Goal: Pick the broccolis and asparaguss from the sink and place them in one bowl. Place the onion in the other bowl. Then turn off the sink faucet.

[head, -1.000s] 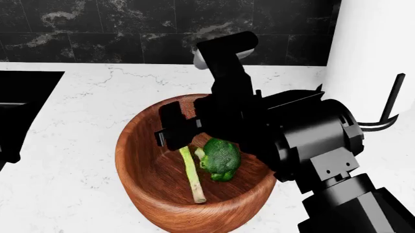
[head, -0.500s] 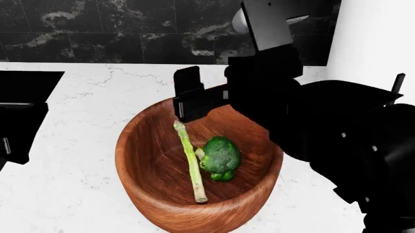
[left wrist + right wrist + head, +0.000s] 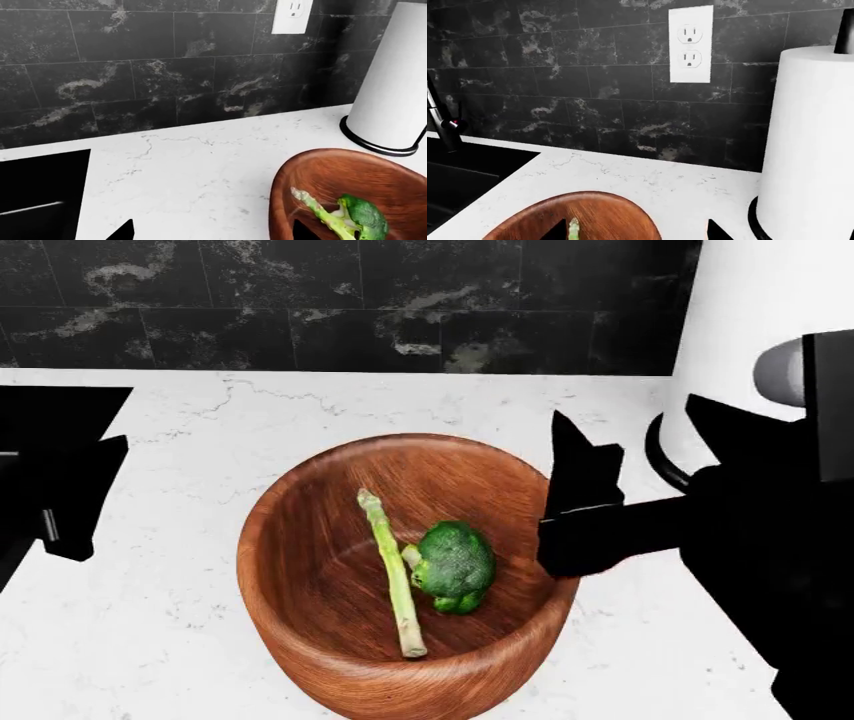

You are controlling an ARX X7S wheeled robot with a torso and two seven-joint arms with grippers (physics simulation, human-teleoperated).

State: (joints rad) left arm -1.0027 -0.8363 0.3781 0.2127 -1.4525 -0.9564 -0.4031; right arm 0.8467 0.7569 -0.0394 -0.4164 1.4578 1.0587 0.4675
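- A wide, round, reddish-brown wooden bowl with visible grain sits on a white marble countertop veined in grey, in front of a wall of black marbled tiles.
- Inside the bowl lies a thin, pale green asparagus spear, its pointed tip toward the wall and its cut end toward the near rim.
- Just beside the spear, on its right and seemingly touching it, rests a small dark green broccoli floret with a bumpy crown.
- The right gripper, a black silhouette, hovers over the bowl's right rim; its fingers stand apart and hold nothing.
- The left gripper shows only two dark fingertips, spread wide and empty, above the counter beside the bowl.
- The matte black sink basin is set into the counter well to the left of the bowl.
- At the sink's edge a dark metal faucet column stands with a small red dot; its lever is too cropped to read.
- A tall white paper towel roll on a black base stands right of the bowl.
- A white double wall outlet is mounted on the tiles.
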